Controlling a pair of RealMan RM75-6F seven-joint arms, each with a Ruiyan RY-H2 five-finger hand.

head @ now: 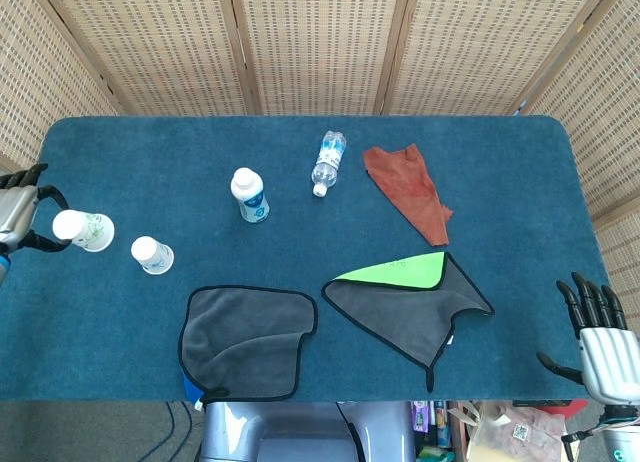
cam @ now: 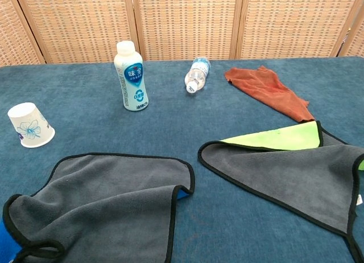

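Note:
At the far left edge of the head view my left hand (head: 14, 214) holds a white paper cup (head: 83, 230) with a floral print, lifted and upside down. A second paper cup (head: 152, 254) (cam: 29, 124) stands upside down on the blue table (head: 300, 242), apart from the held one. The chest view shows neither hand and only the standing cup. My right hand (head: 603, 344) hangs open off the table's front right corner, fingers spread, holding nothing.
A white milk bottle (head: 249, 195) (cam: 131, 75) stands upright at centre. A clear water bottle (head: 326, 162) (cam: 197, 74) lies on its side. An orange cloth (head: 410, 190) lies back right. Two grey cloths (head: 247, 340) (head: 410, 302), one showing green lining, lie in front.

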